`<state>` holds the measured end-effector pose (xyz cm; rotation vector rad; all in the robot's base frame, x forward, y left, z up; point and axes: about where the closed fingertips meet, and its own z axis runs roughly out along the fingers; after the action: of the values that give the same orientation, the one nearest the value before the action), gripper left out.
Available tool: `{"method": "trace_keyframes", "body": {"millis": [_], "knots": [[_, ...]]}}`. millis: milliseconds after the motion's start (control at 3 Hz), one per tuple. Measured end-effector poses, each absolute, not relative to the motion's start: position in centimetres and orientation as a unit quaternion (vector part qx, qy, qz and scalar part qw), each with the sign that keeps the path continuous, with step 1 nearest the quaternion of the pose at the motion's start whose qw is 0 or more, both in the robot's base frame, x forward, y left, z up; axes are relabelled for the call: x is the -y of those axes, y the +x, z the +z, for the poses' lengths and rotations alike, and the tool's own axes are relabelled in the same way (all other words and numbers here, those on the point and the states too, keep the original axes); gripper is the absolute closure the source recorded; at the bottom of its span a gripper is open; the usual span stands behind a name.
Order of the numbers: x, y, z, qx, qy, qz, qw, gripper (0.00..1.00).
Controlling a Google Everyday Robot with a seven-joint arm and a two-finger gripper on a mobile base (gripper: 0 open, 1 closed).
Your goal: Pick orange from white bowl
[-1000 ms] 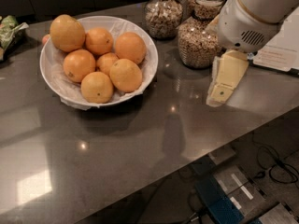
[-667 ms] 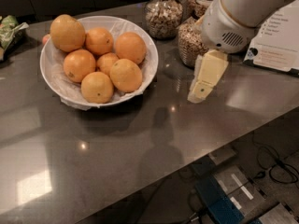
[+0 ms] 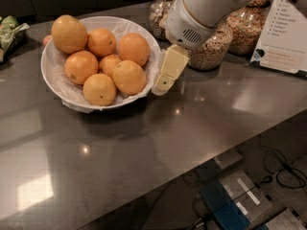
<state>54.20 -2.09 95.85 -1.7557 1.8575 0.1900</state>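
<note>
The white bowl (image 3: 53,79) stands at the back left of the dark counter, lined with crinkled white paper and holding several oranges. The orange (image 3: 69,33), the largest and palest, slightly oval, sits at the bowl's far left on top of the pile. Smaller, deeper-orange round ones (image 3: 128,76) fill the rest. My gripper (image 3: 163,84), cream-coloured under a white wrist, hangs just outside the bowl's right rim, well above the counter. It holds nothing that I can see and is well to the right of the orange.
Glass jars of grains (image 3: 211,54) stand behind the gripper, another jar (image 3: 159,9) behind the bowl. A white printed card (image 3: 284,37) leans at the back right. A green packet (image 3: 10,32) lies at the far left. The counter's front edge runs diagonally; cables and a blue box (image 3: 225,206) lie below.
My gripper has moved left across the counter, from in front of the jars to right beside the bowl's right rim. The bowl and oranges have not moved.
</note>
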Motion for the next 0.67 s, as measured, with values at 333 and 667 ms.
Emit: {"method": "trace_keyframes", "body": {"millis": [333, 667], "knots": [[1.5, 54.3, 95.7, -0.691, -0.658, 0.074, 0.29, 0.0], [-2.5, 55.5, 96.1, -0.661, -0.663, 0.103, 0.336, 0.0]]}}
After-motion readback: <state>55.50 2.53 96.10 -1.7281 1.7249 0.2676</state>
